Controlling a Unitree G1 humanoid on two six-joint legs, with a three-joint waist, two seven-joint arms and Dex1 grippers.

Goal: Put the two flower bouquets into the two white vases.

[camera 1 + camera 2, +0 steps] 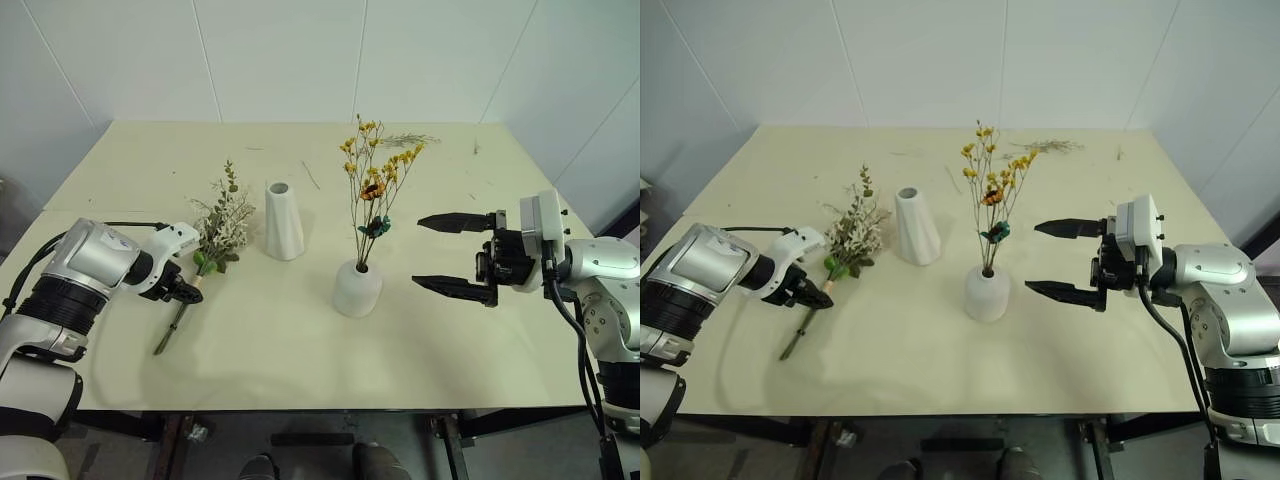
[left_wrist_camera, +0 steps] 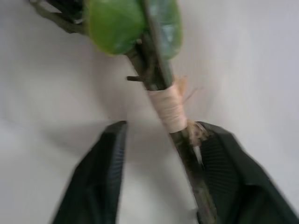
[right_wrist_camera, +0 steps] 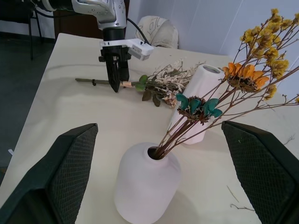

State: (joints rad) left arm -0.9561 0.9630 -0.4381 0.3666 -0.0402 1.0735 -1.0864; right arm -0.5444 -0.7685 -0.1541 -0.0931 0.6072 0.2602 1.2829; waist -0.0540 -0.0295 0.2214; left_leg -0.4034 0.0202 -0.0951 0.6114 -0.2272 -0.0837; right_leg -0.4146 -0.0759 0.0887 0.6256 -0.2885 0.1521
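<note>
The left gripper (image 1: 190, 290) is lowered onto the bushy bouquet (image 1: 222, 225), which lies flat on the pale worktop (image 1: 300, 340) just left of the tall vase (image 1: 282, 221). In the left wrist view its two black fingers (image 2: 100, 177) are seen either side of the dark stem, at the strip of beige tape binding it; one finger is touching the stem while a gap remains on the other side, so the jaws are part-way closed and a firm grip cannot be confirmed. The bouquet is made up of cream dried sprays and green leaves, with its woody stem end pointing toward the near edge of the worktop.

The right gripper (image 1: 455, 255) is held wide open and empty, pointing across toward the short vase (image 1: 357, 288), from which it is kept apart. Its finger pads (image 3: 70, 172) are seen to be covered in a fine black mesh texture.

The yellow bouquet (image 1: 375, 180) is already standing in the short vase, a matte white rounded dome with a small hole at the top; its thin brown stems fan upward (with a teal sprig and an orange bloom among them). The tall vase, a matte white tapered cone with a narrow mouth, stands upright behind and to the left of the short one.
</note>
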